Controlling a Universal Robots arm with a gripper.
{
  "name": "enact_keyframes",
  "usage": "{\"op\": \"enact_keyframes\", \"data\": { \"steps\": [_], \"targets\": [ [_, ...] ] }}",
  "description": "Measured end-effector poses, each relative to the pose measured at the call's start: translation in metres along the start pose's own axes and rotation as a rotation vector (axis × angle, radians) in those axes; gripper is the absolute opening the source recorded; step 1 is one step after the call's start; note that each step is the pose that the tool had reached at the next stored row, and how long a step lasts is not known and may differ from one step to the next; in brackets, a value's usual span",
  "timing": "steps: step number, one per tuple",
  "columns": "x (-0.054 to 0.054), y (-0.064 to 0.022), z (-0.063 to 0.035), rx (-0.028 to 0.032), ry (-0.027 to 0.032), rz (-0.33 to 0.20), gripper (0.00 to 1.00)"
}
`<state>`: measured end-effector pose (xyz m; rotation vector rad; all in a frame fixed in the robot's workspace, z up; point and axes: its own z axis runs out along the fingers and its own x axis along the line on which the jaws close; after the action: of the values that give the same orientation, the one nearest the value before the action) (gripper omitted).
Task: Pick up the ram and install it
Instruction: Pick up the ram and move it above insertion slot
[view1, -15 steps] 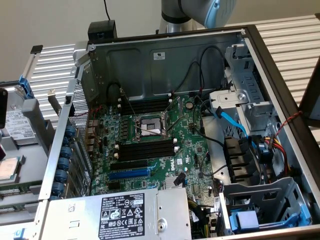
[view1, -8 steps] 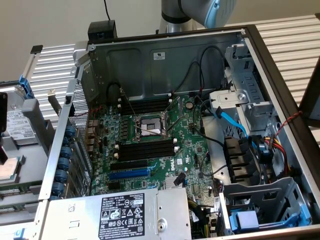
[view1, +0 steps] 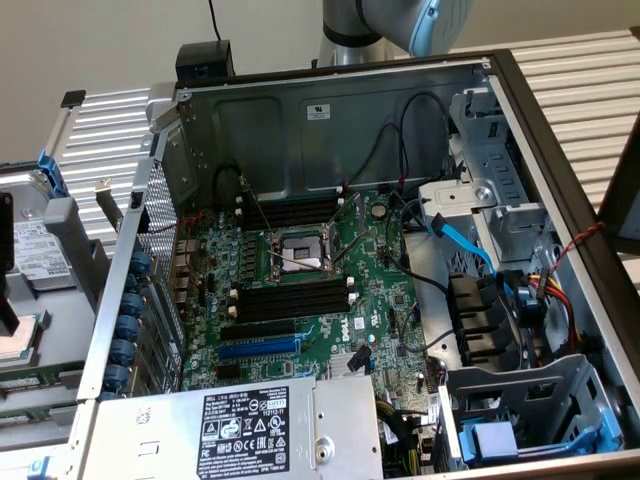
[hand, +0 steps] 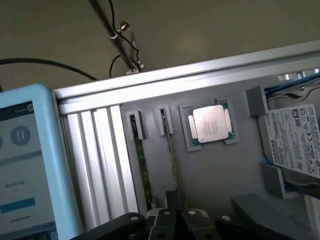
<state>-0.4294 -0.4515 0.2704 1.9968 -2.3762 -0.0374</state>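
Observation:
Two ram sticks stand on edge in slots of a grey tray (hand: 220, 175): a green ram (hand: 142, 165) and a second ram (hand: 170, 150) beside it. My gripper (hand: 173, 197) is shut, its dark fingertips lined up over the near end of the second stick. I cannot tell whether they touch it. Both sticks sit in their slots. In the exterior view the open computer case shows the motherboard (view1: 300, 290) with long black memory slots (view1: 295, 300) beside the CPU socket (view1: 300, 250). A part of my arm (view1: 400, 25) shows above the case's back wall.
On the tray a CPU (hand: 210, 125) lies beside the ram and a hard drive (hand: 295, 145) sits at one end. A teach pendant (hand: 25, 165) stands close by. Inside the case are a blue expansion slot (view1: 260, 348), loose cables (view1: 470, 250), a power supply (view1: 250, 430) and drive cages (view1: 520, 410).

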Motion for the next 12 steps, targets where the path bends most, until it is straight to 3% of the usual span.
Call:
{"op": "enact_keyframes", "data": {
  "steps": [12],
  "targets": [
    [0.0, -0.0006, 0.0142, 0.0029, 0.0093, -0.218, 0.11]
  ]
}}
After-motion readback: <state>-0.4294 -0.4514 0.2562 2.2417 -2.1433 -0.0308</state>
